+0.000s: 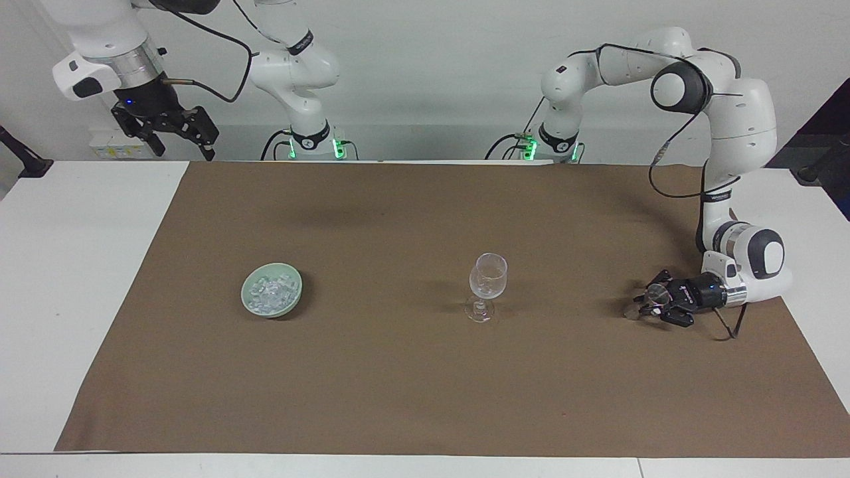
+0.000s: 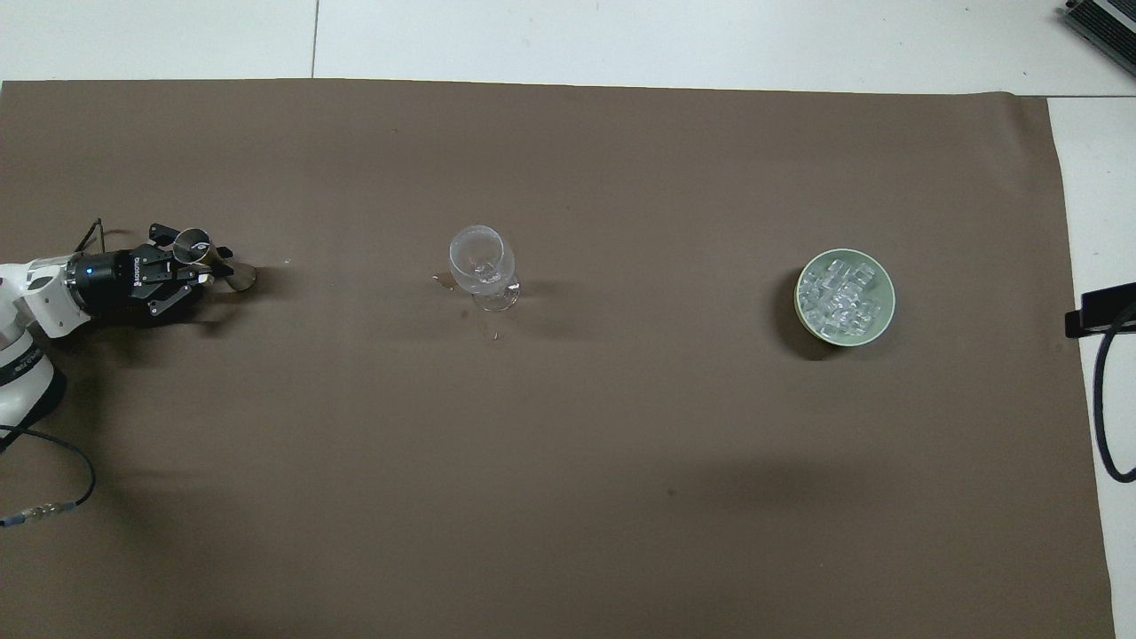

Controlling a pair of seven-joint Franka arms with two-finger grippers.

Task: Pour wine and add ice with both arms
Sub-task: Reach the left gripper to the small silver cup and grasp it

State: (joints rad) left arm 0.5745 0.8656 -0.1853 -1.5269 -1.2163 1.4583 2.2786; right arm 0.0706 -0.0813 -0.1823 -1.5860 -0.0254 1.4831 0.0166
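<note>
A white counter (image 1: pixel 80 265) is covered for most of its width by a brown mat (image 1: pixel 398 385). Two white robot arms stand along one long edge.

The left arm bends down low at its own end of the mat. Its wrist lies almost level with the surface, and its end effector (image 1: pixel 641 309) points along the mat toward the middle. The fingers are closed on a small metal jigger (image 2: pixel 193 246). From overhead its round rim shows above the fingers, and its other end shows just past the fingertips, down on the mat.

The right arm waits with its end effector (image 1: pixel 186 151) raised high above the counter's edge, over the right arm's end of the counter next to the mat's corner by the robots. Its fingers are spread apart and hold nothing. It does not appear in the overhead view.

A clear stemmed glass (image 1: pixel 487 284) stands upright on the mat near the middle, well apart from both end effectors. From overhead, a few small marks lie on the mat just beside its foot; what they are cannot be told.

The ice (image 1: pixel 271 292) is a heap of small glassy cubes in a pale green bowl (image 1: pixel 244 292). The bowl sits on the mat toward the right arm's end, about as far from the robots as the glass and well apart from it. The cubes fill the bowl close to its rim.
</note>
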